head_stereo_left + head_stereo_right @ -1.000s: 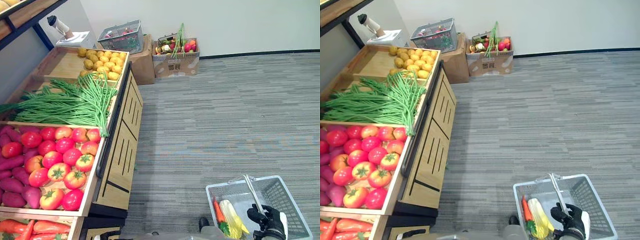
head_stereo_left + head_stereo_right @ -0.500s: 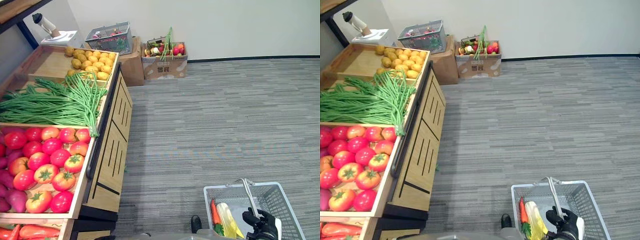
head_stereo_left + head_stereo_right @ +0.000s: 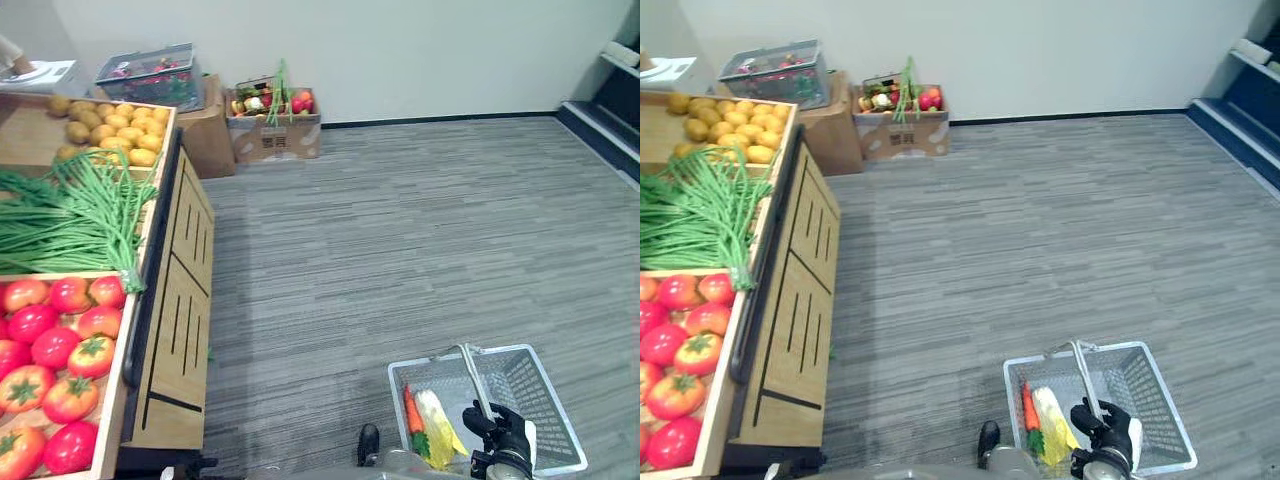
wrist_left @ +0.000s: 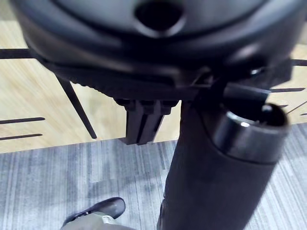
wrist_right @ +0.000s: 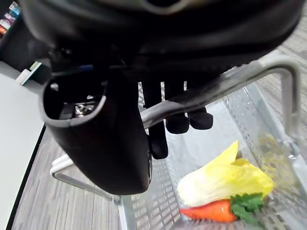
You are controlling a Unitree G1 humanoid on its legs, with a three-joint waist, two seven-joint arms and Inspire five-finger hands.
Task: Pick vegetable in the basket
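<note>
Two vegetables lie in the basket: a carrot and a pale leafy head, touching, at its end nearer the wooden stand. My right hand is curled round the basket's handle. My left hand hangs by the stand; it is open and empty.

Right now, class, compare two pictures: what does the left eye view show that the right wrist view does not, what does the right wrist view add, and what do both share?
The left eye view gives the wooden stand with tomatoes, green beans and potatoes, plus a far cardboard box. The right wrist view adds a close look at the right hand: its fingers are curled round the handle. Both show the basket with a carrot and a yellow cabbage lying inside.
</note>
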